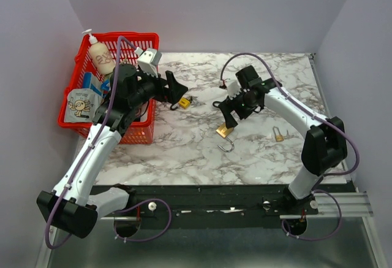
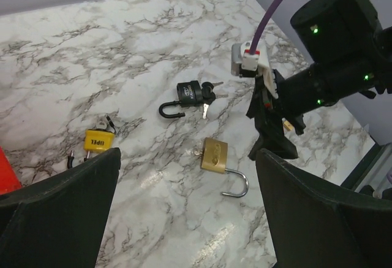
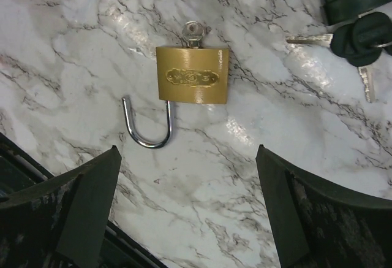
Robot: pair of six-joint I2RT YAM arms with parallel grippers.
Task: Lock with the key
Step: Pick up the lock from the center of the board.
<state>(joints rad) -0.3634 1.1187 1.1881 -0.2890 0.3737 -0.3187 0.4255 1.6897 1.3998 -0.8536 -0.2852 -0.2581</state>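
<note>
My right gripper (image 3: 184,216) hangs wide open and empty over the marble table (image 3: 73,47), its fingers (image 3: 79,213) in the lower corners of its wrist view. The brass padlock (image 3: 192,75) lies flat above them at the centre of that frame, with its shackle (image 3: 147,127) swung open toward the lower left and the key (image 3: 194,30) showing at its upper edge. My left gripper (image 2: 187,213) is spread just as wide with nothing in it; past it a yellow padlock (image 2: 98,139) lies at left centre and a black padlock (image 2: 190,93) with keys at mid-frame, and the red basket (image 1: 131,38) fills the top view's upper left.
</note>
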